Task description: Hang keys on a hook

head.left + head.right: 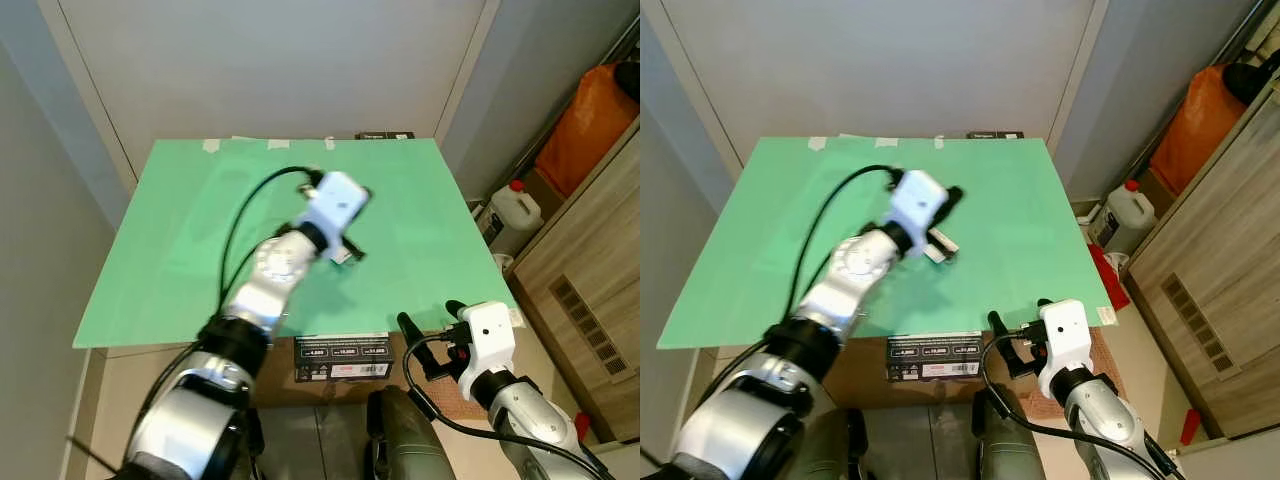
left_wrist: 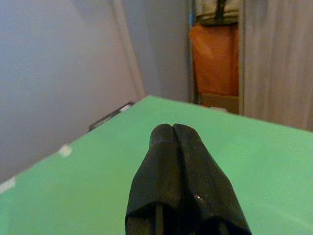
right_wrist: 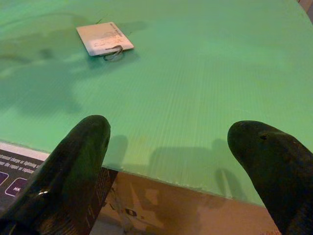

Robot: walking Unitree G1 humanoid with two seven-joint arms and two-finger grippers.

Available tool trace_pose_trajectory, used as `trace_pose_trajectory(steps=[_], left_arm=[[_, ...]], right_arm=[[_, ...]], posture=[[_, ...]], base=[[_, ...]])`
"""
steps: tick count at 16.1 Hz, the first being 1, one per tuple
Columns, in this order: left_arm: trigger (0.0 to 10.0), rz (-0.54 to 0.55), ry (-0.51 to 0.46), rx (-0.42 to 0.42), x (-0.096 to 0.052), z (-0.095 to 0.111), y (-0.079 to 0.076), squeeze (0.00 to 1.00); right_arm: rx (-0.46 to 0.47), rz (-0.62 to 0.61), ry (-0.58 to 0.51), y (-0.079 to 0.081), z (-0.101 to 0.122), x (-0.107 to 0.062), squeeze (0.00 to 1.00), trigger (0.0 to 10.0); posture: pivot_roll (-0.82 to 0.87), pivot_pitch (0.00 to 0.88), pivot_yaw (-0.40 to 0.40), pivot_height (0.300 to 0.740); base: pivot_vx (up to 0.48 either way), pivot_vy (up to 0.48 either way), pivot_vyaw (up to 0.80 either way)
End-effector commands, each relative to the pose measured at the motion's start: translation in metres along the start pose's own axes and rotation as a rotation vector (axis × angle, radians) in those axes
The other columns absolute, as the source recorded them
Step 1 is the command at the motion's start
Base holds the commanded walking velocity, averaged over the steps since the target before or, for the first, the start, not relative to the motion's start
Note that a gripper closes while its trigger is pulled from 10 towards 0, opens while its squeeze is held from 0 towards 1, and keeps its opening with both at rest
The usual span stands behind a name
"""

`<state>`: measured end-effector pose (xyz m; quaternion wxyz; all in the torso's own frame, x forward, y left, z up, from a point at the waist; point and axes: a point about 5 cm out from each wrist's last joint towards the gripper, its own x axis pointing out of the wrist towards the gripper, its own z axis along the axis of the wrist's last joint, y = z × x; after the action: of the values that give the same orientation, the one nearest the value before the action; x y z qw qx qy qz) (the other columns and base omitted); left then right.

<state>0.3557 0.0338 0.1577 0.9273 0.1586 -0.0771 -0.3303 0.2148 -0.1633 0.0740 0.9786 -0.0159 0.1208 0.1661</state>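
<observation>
A tagged key ring [image 3: 105,43] is lying on the desk [image 1: 180,200], near its middle, with the left claw [image 2: 173,142] hanging above it. The right claw [image 3: 171,161] is sitting off the desk's near right edge, and a box [image 1: 342,358] is standing under the near edge, while a jug [image 1: 514,212] is standing on the floor to the right

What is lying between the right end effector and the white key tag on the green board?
Nothing: in the right wrist view, bare green board separates the right end effector from the white key tag.

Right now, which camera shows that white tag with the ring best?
The right wrist view: the white tag lies flat and unobstructed on the green board. In both eye views the left gripper partly hides it.
</observation>
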Motion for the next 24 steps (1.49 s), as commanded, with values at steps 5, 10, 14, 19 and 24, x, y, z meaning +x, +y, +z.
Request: trace_pose_trajectory(steps=[5,10,14,19,24], left_arm=[[10.0,0.139,0.064,0.026,-0.008,-0.009,0.024,0.0],[10.0,0.139,0.064,0.026,-0.008,-0.009,0.024,0.0],[10.0,0.139,0.064,0.026,-0.008,-0.009,0.024,0.0],[10.0,0.139,0.064,0.026,-0.008,-0.009,0.024,0.0],[10.0,0.465,0.109,-0.119,-0.132,-0.057,0.0,0.0]], right_arm=[[0.0,0.0,-0.012,-0.001,0.001,0.004,0.0,10.0],[0.0,0.0,-0.012,-0.001,0.001,0.004,0.0,10.0],[0.0,0.0,-0.012,-0.001,0.001,0.004,0.0,10.0],[0.0,0.0,-0.012,-0.001,0.001,0.004,0.0,10.0],[0.096,0.186,-0.107,0.035,0.036,0.097,0.0,10.0]], posture=[[-0.18,0.05,-0.007,0.618],[-0.18,0.05,-0.007,0.618],[-0.18,0.05,-0.007,0.618],[-0.18,0.05,-0.007,0.618],[0.17,0.0,-0.153,0.618]], base=[[0.0,0.0,0.0],[0.0,0.0,0.0],[0.0,0.0,0.0],[0.0,0.0,0.0],[0.0,0.0,0.0]])
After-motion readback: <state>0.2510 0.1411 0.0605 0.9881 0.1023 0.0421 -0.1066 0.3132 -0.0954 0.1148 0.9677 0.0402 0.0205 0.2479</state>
